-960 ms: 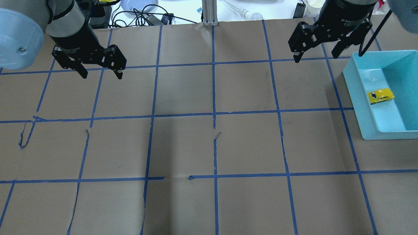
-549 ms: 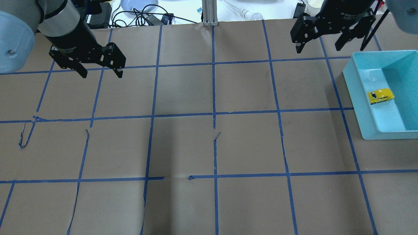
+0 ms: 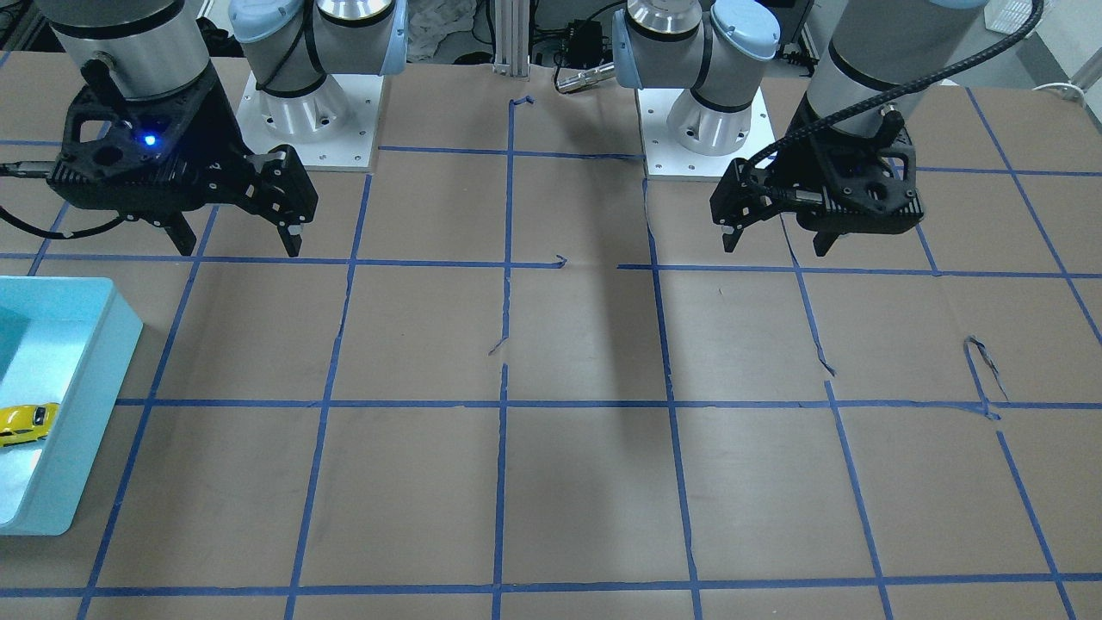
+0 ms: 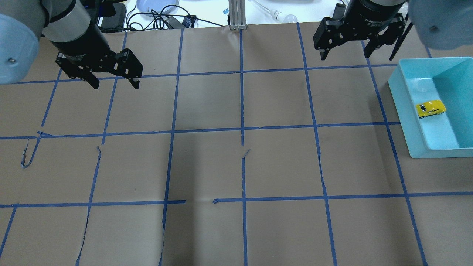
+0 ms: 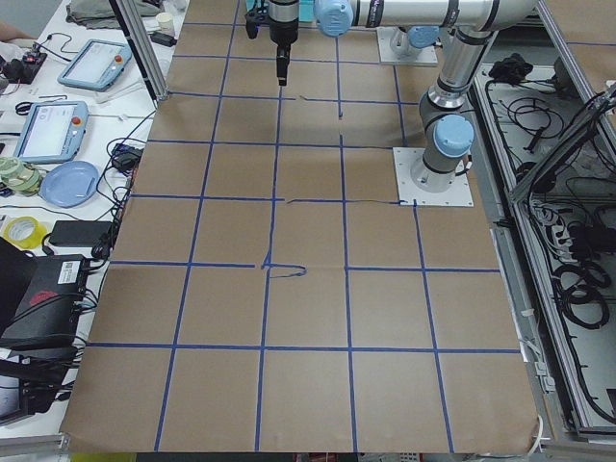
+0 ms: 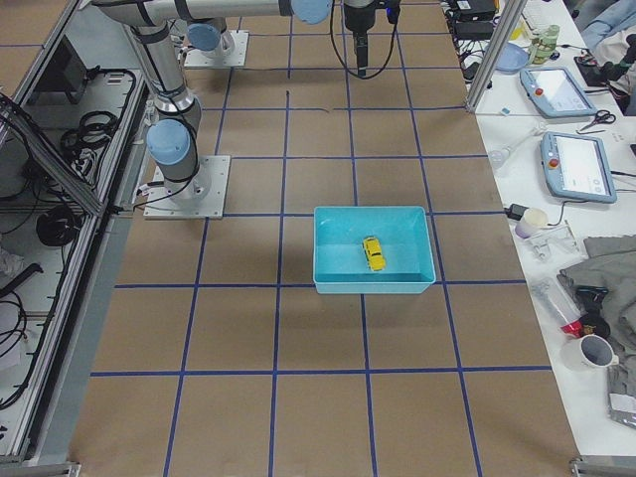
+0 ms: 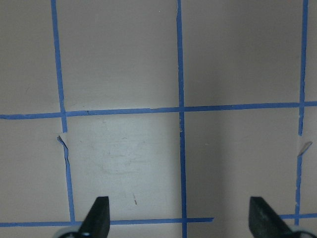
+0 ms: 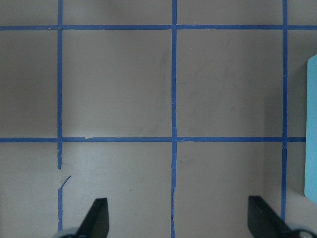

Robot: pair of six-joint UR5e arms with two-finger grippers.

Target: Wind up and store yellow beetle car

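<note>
The yellow beetle car (image 4: 430, 108) lies inside the light-blue bin (image 4: 400, 105) at the table's right side. It also shows in the front view (image 3: 26, 422) and the right side view (image 6: 374, 253). My right gripper (image 4: 345, 56) is open and empty, hanging above the paper to the left of the bin's far corner, apart from the bin. Its wrist view shows open fingers (image 8: 96, 215) over bare paper, with the bin's edge (image 8: 311, 124) at the right. My left gripper (image 4: 115, 85) is open and empty over the table's far left; it also shows in the front view (image 3: 775, 248).
Brown paper with a blue tape grid (image 4: 242, 129) covers the table; some tape is torn and lifted (image 4: 26, 159). An aluminium post (image 4: 236, 14) stands at the far edge, with cables and a blue plate (image 4: 157, 5) behind it. The arm bases (image 3: 306, 112) stand on the robot's side.
My right gripper has moved back and left, away from the bin, still open. The left gripper has shifted only slightly. The car has not moved.
</note>
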